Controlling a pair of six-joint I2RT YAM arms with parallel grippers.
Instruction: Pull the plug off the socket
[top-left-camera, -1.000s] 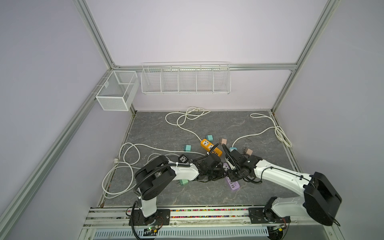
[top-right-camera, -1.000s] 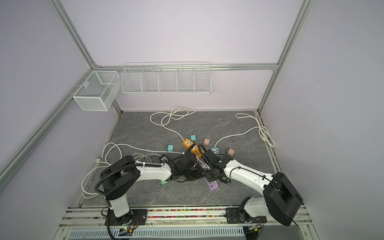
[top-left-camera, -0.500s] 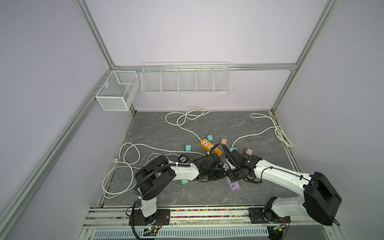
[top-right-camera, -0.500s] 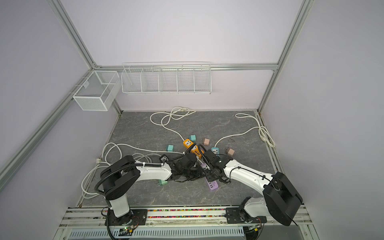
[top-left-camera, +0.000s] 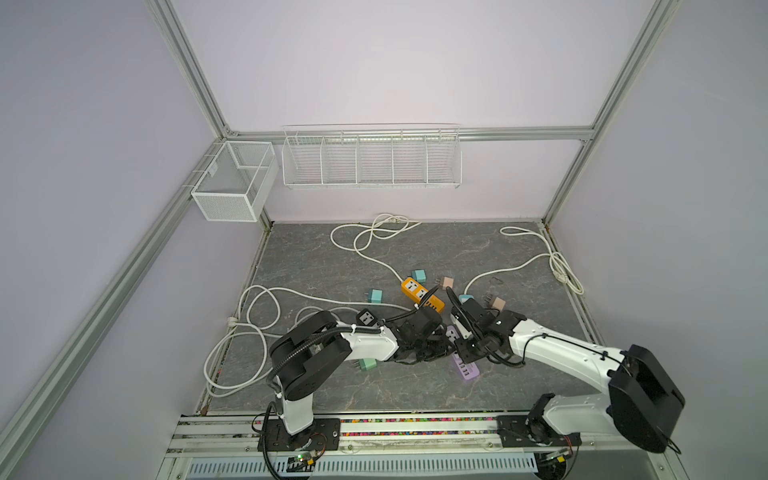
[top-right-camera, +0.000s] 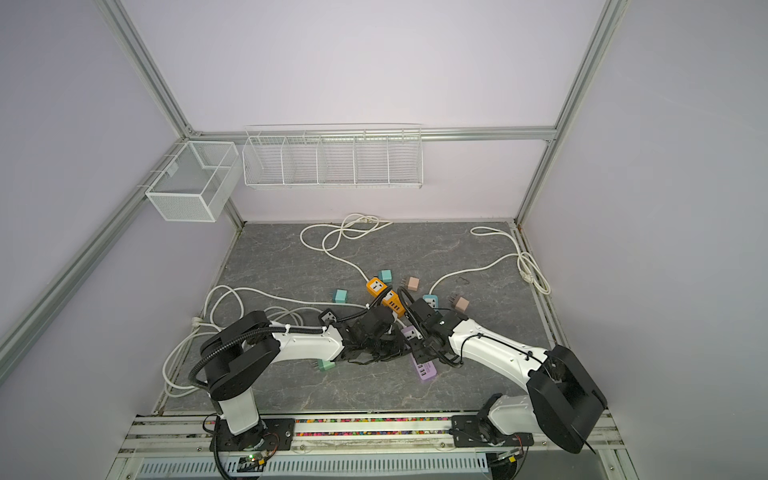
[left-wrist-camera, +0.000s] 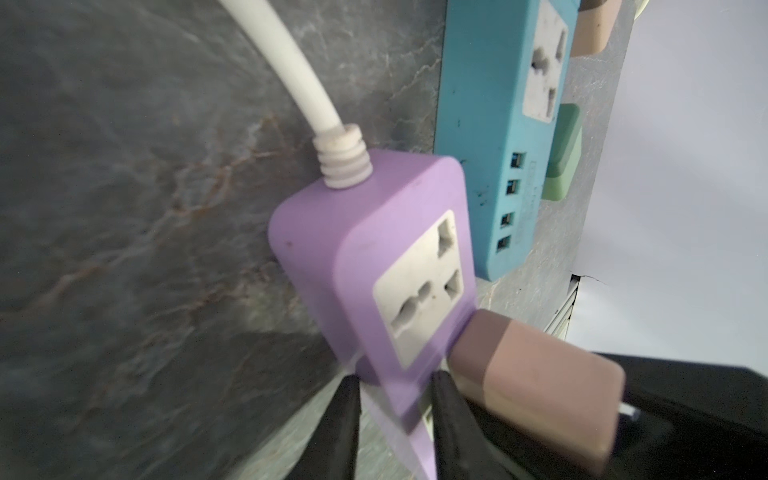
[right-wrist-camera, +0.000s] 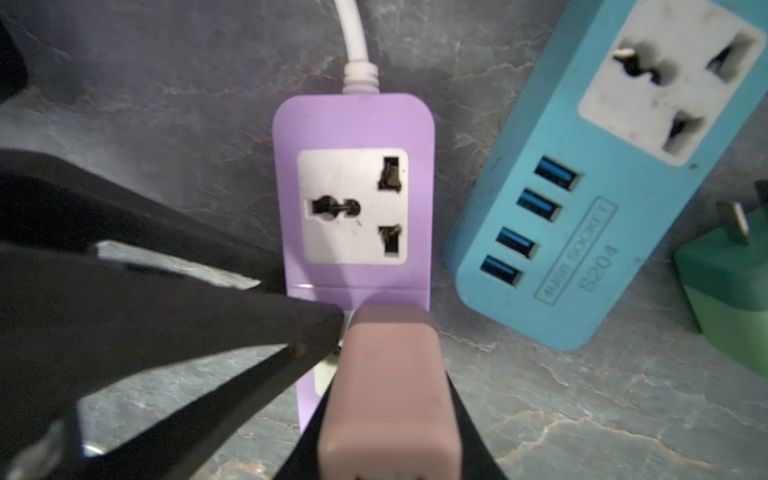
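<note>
Purple power strip (right-wrist-camera: 353, 120) lies flat on the grey stone table (right-wrist-camera: 166, 83), front-centre in both top views, w/ a white cord (right-wrist-camera: 353, 29) leaving the end away from the grippers. The left gripper (left-wrist-camera: 392, 376) is clamped on the strip, one black finger on each long side, just past the free socket. The mauve plug (right-wrist-camera: 390, 395) sits at the strip's 2nd socket, dark end toward the strip. The right gripper (right-wrist-camera: 388, 386) is clenched on it, fingers (right-wrist-camera: 469, 432) pressed to both flanks. Prongs seated or out: can't tell, the plug body hides that joint. A blue strip (right-wrist-camera: 582, 249) w/ 4 USB ports lies just beside the purple one, narrow gap btwn them. A green plug (right-wrist-camera: 731, 291) lies loose nr the blue strip's other side. In a top view the 2 arms meet nose to nose over the purple strip, w/ an orange strip (top-left-camera: 422, 294) just behind them.
</note>
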